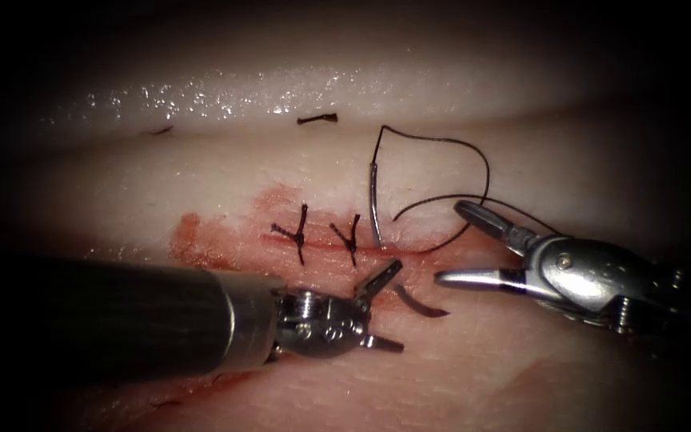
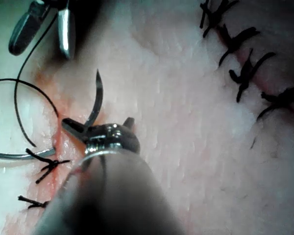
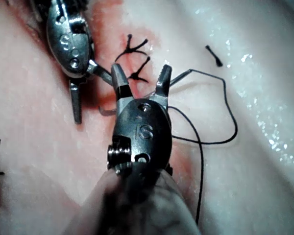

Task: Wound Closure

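The curved needle (image 1: 373,200) sits in the tissue (image 1: 569,160), just right of two tied stitches (image 1: 351,238). Its thread end lies on the far side of the cut (image 1: 417,250), and its tip (image 1: 424,306) comes out on the near side. Neither tool holds it. My left tool (image 1: 398,306) stands open on the near side, its jaws facing the emerged tip (image 2: 97,93). My right tool (image 1: 448,242) is open over the cut's right end and holds nothing. The thread (image 1: 485,160) loops from the needle's end past the right tool's far jaw.
Red fluid (image 1: 201,244) stains the tissue around the cut's left part. A short cut end of thread (image 1: 317,119) lies on the far tissue. A row of older stitches (image 2: 245,73) crosses a second cut. The right tool's jaws (image 3: 141,67) spread beside the stitches (image 3: 137,71).
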Controlling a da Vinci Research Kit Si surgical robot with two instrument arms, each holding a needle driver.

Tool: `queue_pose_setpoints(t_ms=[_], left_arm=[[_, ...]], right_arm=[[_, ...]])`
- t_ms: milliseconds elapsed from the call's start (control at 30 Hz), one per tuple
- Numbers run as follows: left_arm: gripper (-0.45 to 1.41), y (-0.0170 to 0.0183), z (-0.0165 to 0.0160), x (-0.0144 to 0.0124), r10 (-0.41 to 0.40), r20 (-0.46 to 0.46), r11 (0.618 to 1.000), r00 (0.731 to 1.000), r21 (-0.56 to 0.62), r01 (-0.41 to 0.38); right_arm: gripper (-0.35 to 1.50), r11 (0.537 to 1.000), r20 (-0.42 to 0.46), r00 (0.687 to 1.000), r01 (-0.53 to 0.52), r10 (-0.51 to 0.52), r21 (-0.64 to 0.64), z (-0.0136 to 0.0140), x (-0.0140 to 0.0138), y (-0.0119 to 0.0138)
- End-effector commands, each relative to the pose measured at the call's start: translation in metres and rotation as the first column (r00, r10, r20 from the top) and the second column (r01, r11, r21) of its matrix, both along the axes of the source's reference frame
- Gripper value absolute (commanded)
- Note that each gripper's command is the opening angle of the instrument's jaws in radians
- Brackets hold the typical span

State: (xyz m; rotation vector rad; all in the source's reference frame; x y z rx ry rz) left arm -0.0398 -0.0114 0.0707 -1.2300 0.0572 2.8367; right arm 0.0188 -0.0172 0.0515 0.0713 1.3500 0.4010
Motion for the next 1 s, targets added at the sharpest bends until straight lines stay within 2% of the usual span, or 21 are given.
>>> queue_pose_setpoints(t_ms=[33,200,267,367,400,467,567,800,867,933,1000], left_arm=[[0.88,-0.0001,0.0007,-0.0009,0.012,0.009,1.0,1.0,-0.004,-0.012],[0.54,0.0001,0.0015,-0.0019,0.018,0.025,1.0,1.0,-0.006,-0.018],[0.24,0.0003,0.0018,-0.0022,0.014,0.036,1.0,0.999,-0.013,-0.014],[-0.33,0.0006,0.0021,-0.0025,0.005,0.063,1.0,0.998,-0.027,-0.003],[-0.45,0.0006,0.0021,-0.0025,0.003,0.078,0.999,0.997,-0.033,0.0],[-0.45,0.0007,0.002,-0.0024,0.004,0.1,0.999,0.995,-0.039,0.0],[-0.45,0.0007,0.0016,-0.0019,-0.012,0.134,0.999,0.991,-0.028,0.016],[-0.45,0.0007,-0.0007,-0.0011,-0.069,0.253,0.991,0.965,0.13,0.037],[-0.45,0.0006,-0.0015,-0.001,-0.09,0.291,0.981,0.953,0.191,0.034],[-0.45,0.0003,-0.0023,-0.001,-0.113,0.328,0.966,0.938,0.255,0.027],[-0.45,-0.0001,-0.0036,-0.0011,-0.161,0.393,0.925,0.905,0.381,-0.001]], right_arm=[[1.04,1.0,0.006,1.0,-0.01,0.01,0.0,0.0007,-0.0008,0.0002],[0.96,1.0,-0.011,1.0,-0.024,0.024,-0.004,0.0009,-0.0018,0.0001],[0.91,1.0,-0.011,1.0,-0.027,0.027,-0.008,0.0009,-0.0018,-0.0001],[0.74,1.0,-0.01,1.0,-0.03,0.029,-0.011,0.001,-0.0016,-0.0003],[0.67,0.999,-0.01,1.0,-0.03,0.03,-0.012,0.0011,-0.0016,-0.0004],[0.56,0.999,-0.012,1.0,-0.029,0.029,-0.016,0.0012,-0.0017,-0.0008],[0.56,0.999,-0.014,1.0,-0.027,0.027,-0.02,0.0015,-0.0018,-0.001],[0.56,0.999,-0.014,0.999,-0.029,0.029,-0.031,0.0023,-0.0019,-0.0015],[0.52,0.999,-0.017,0.999,-0.028,0.027,-0.034,0.0026,-0.0018,-0.0017],[0.41,0.999,-0.023,0.999,-0.028,0.028,-0.026,0.0027,-0.0016,-0.0019],[0.27,1.0,-0.054,0.999,-0.011,0.01,-0.008,0.003,-0.0009,-0.0025]])
